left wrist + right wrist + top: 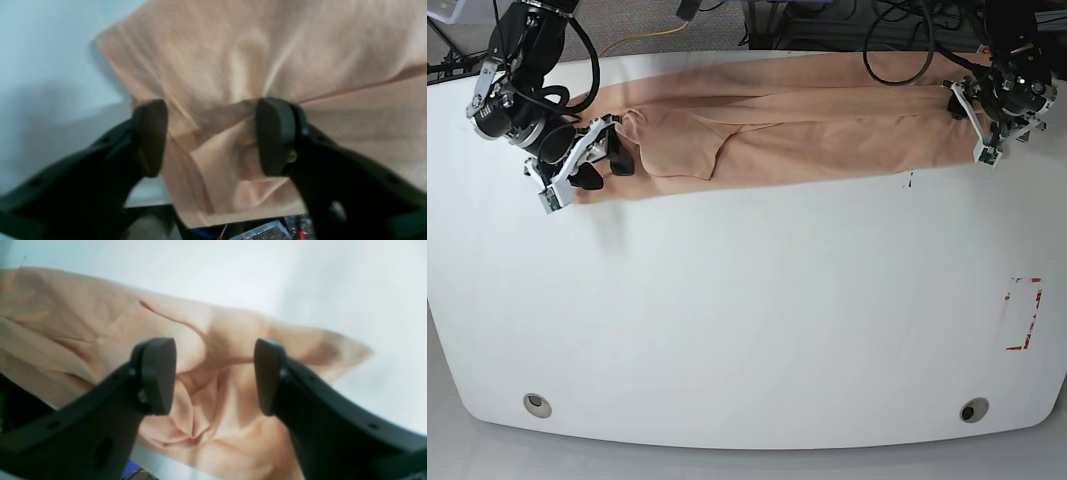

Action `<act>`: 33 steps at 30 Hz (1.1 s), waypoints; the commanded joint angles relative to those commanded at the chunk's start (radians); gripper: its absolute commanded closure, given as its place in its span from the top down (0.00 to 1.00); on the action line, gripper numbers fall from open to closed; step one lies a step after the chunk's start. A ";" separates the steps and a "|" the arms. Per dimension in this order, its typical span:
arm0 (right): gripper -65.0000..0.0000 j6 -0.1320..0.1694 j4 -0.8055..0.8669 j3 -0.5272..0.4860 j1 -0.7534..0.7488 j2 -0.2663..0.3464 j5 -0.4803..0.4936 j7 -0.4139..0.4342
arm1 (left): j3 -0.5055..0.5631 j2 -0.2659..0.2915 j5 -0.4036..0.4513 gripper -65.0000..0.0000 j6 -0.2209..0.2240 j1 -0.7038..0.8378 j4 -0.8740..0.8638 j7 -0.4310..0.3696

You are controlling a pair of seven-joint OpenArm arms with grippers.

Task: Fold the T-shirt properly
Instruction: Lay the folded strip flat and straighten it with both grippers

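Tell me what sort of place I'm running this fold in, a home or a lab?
Most likely a lab or robotics test bench. The T-shirt lies on a bare white table marked with red tape, black cables trail behind the table, and both arms are mounted at its far edge.

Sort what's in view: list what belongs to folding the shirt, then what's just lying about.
For the job:
- T-shirt, lying as a long band along the table's far edge
- left claw, open over the cloth
- right claw, open over the cloth

Lying about:
- red marks on the table
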 joint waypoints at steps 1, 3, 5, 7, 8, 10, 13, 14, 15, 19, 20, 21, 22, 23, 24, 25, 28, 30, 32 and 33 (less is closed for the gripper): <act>0.53 -0.002 -0.003 -0.021 0.005 -0.012 -0.020 0.000 | 0.000 -0.002 0.000 0.47 0.000 0.000 0.000 0.000; 0.53 -0.002 -0.009 -0.051 0.005 -0.029 -0.058 0.000 | 0.000 -0.002 0.000 0.44 0.000 0.003 0.000 0.000; 0.53 0.006 -0.037 -0.071 0.005 -0.058 -0.123 0.000 | 0.000 -0.003 0.000 0.45 0.000 0.003 0.000 0.000; 0.53 0.011 -0.066 -0.071 -0.006 -0.074 -0.184 0.000 | 0.000 -0.003 0.000 0.45 0.000 0.003 0.000 0.000; 0.53 0.011 -0.072 -0.071 -0.014 -0.074 -0.198 0.002 | 0.000 -0.003 0.000 0.45 0.000 0.002 0.000 0.000; 0.53 0.018 -0.075 -0.055 -0.032 -0.072 -0.219 0.011 | 0.000 -0.005 0.000 0.45 0.000 -0.002 0.000 0.000; 0.53 0.018 -0.074 -0.012 -0.084 -0.040 -0.216 0.011 | 0.002 -0.011 0.000 0.45 0.000 -0.003 0.000 0.000; 0.53 0.018 -0.074 -0.003 -0.095 -0.031 -0.221 0.011 | 0.003 -0.018 0.000 0.45 0.000 -0.003 0.000 0.000; 0.53 0.018 -0.075 0.014 -0.110 -0.018 -0.224 0.011 | 0.003 -0.023 0.000 0.45 0.000 -0.003 0.000 0.000; 0.53 0.018 -0.075 0.089 -0.166 0.026 -0.216 0.012 | 0.003 -0.031 0.000 0.45 0.000 -0.012 -0.026 -0.002; 0.53 0.018 -0.074 0.103 -0.175 0.031 -0.216 0.012 | 0.003 -0.041 0.000 0.45 0.000 -0.023 -0.034 -0.002; 0.53 0.018 -0.068 0.121 -0.186 0.038 -0.216 0.012 | 0.003 -0.052 0.000 0.45 0.000 -0.035 -0.044 -0.002; 0.53 0.018 -0.052 0.138 -0.196 0.049 -0.216 0.009 | 0.002 -0.057 0.000 0.44 0.000 -0.043 -0.058 -0.002; 0.53 0.018 -0.031 0.153 -0.206 0.055 -0.216 0.009 | 0.002 -0.058 0.000 0.44 0.000 -0.049 -0.075 -0.002; 0.53 0.018 -0.005 0.167 -0.218 0.057 -0.216 0.008 | 0.000 -0.060 0.000 0.44 0.000 -0.054 -0.091 -0.002; 0.53 0.018 0.025 0.175 -0.232 0.057 -0.216 0.008 | -0.002 -0.060 -0.002 0.44 0.000 -0.057 -0.100 -0.002; 0.53 0.018 0.100 0.178 -0.245 0.051 -0.215 0.008 | -0.003 -0.066 -0.002 0.44 0.000 -0.068 -0.117 -0.002; 0.53 0.018 0.109 0.167 -0.239 0.034 -0.201 0.000 | 0.003 -0.078 -0.002 0.44 0.000 -0.068 -0.114 -0.002; 0.53 0.018 0.107 0.141 -0.207 0.014 -0.176 -0.018 | 0.003 -0.077 -0.002 0.44 0.000 -0.068 -0.115 -0.002; 0.53 0.018 0.107 0.124 -0.187 0.005 -0.172 -0.040 | 0.003 -0.078 -0.002 0.44 0.000 -0.068 -0.117 -0.002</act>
